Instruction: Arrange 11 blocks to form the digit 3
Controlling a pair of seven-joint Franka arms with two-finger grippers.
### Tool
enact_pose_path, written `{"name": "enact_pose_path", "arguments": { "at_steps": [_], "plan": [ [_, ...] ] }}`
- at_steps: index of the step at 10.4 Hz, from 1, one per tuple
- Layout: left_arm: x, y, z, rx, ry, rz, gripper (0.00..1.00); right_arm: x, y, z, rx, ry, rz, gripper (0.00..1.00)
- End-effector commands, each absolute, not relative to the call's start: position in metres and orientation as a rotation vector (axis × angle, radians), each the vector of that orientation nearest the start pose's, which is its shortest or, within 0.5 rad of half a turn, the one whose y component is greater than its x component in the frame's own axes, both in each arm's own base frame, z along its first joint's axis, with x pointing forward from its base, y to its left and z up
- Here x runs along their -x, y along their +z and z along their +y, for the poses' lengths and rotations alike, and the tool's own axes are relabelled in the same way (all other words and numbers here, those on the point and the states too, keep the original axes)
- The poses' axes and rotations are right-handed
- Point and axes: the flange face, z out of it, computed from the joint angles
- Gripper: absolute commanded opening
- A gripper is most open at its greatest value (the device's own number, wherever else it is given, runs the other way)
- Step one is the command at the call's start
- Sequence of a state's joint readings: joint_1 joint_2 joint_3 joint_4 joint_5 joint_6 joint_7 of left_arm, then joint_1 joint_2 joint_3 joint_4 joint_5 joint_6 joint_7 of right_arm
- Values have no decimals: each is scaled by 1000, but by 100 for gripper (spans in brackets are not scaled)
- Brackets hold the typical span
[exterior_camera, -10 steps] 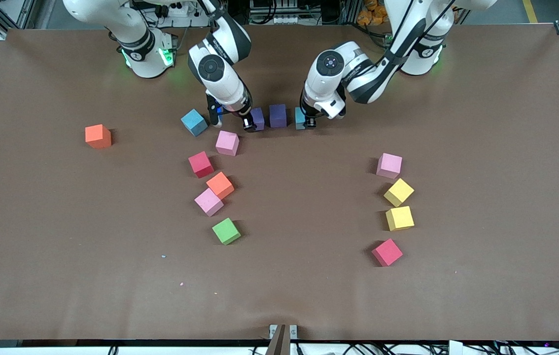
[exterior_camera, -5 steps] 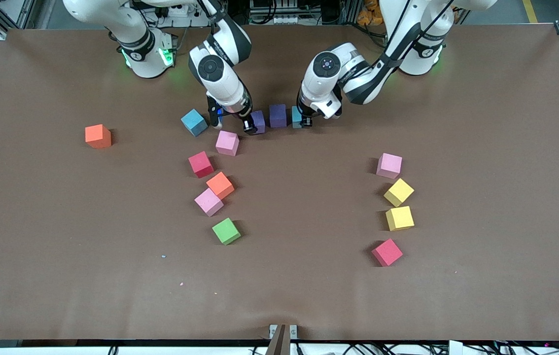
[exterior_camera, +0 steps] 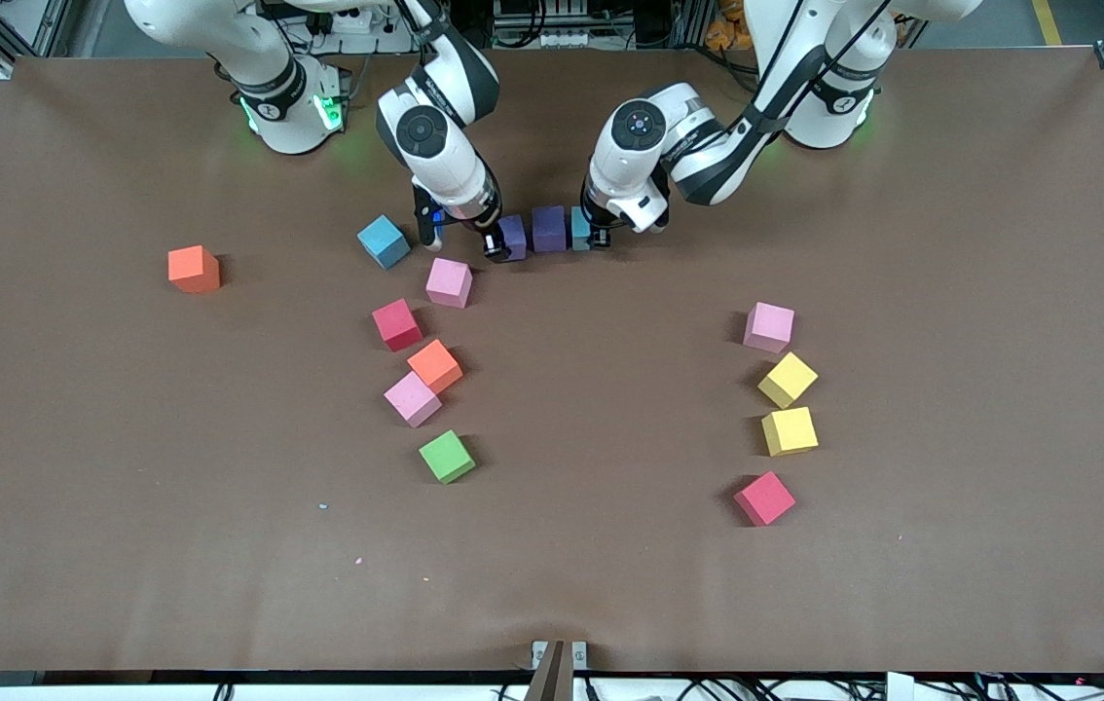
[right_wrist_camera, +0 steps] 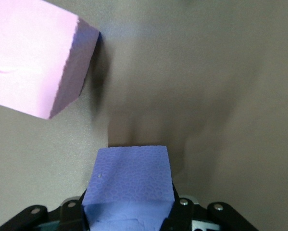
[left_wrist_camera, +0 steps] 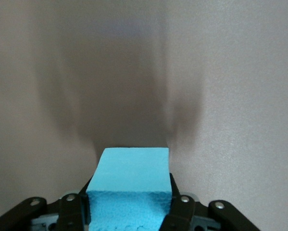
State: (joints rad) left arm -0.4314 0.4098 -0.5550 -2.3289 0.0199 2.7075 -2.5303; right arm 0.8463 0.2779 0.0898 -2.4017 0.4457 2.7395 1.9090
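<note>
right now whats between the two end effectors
One loose purple block, flanked by the purple block in the right end effector and the light blue block in the left end effector; front view.

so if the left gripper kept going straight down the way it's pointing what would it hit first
The left gripper points down at the brown table, shut on a light blue block beside the purple block. Going on, the block's underside would probably meet the table first; whether it already rests there is unclear.
</note>
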Motion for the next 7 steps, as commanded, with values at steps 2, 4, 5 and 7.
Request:
{"name": "enact_pose_path", "arguments": {
  "at_steps": [2,4,5,7],
  "plan": [
    [-270,171,-446,2210,355,-2149,0,-312,206,395,2335,310,1940,0],
    [-266,168,-450,2226,362,-2127,0,-309,213,403,2293,310,1961,0],
    [-264,166,-450,2227,364,-2119,0,-307,211,405,2290,301,1953,0],
    [-259,167,-454,2237,365,-2108,0,-308,209,404,2270,299,1969,0]
  ]
}}
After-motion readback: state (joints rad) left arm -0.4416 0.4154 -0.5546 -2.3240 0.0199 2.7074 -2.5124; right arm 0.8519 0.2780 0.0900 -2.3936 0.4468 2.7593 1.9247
